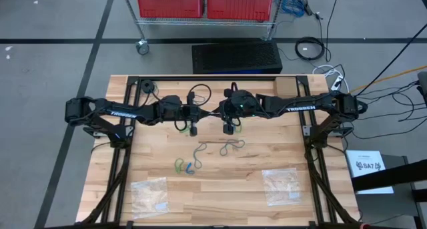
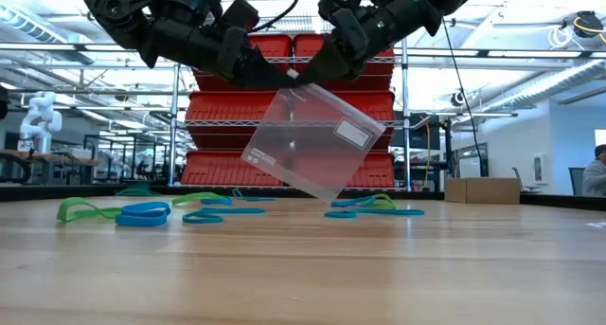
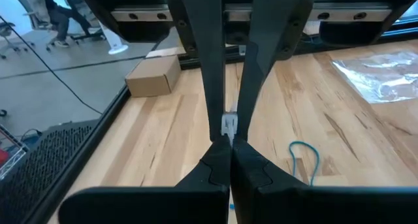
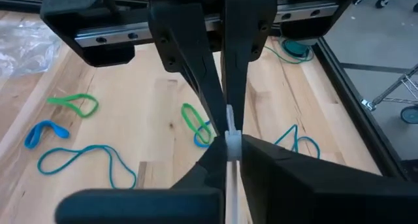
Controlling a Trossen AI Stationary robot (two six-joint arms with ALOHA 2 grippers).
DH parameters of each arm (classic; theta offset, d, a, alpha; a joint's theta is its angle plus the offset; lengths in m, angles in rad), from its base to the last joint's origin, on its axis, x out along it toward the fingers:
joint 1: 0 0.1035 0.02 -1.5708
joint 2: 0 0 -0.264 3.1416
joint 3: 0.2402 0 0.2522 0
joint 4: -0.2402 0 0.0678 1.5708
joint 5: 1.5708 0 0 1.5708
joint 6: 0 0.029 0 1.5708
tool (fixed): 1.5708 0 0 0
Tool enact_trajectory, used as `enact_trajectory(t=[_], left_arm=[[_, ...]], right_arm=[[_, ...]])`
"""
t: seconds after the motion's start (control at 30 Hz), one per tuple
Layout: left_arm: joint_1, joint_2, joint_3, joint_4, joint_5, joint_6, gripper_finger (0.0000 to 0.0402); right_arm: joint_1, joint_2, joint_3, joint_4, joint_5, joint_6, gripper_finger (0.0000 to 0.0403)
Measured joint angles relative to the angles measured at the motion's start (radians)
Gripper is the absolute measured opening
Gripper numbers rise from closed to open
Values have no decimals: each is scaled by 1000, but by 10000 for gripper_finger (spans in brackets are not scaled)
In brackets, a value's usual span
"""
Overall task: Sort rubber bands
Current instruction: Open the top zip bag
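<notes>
Starting at the front edge of the wooden surface (image 1: 220, 212): got two clear crinkly bags (image 1: 148, 192) lying flat, well apart, one toward each side. Just behind those, seeing the rubber bands (image 1: 183, 166) loose on the wood around the middle, a green and blue clump plus a few thin teal and grey loops (image 1: 231, 147) near it. None bagged yet, by the look of it.

Above and a bit behind the bands, looking at the left hand (image 1: 193, 130) and right hand (image 1: 228, 129) close together, both clenched on the top edge of a third clear zip bag (image 2: 312, 140) with a white label (image 2: 352, 133), hanging tilted, clear of the wood. Probably getting set to pull the mouth open.

On handling the bands: expecting featherweight, floppy, stretchy, a bit grippy against wood, and apt to drag a neighbour along. Best to pinch one strand of a single loop where lying clear of the others, right down at the wood.

Way at the back, off the surface: red bins (image 1: 207, 2) on a wire cart (image 1: 141, 30).
</notes>
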Motion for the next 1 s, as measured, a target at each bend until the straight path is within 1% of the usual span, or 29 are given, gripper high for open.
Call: enact_trajectory(t=[0.4,0.53,1.0], left_arm=[[0,0,0,-6,-35,1,0],[0,0,0,-6,-49,1,0],[21,-69,-1,-9,-60,7,0]], right_arm=[[-4,-5,1,-65,6,13,12],[-6,-11,1,-106,31,13,12],[-6,-40,1,-229,61,17,11]])
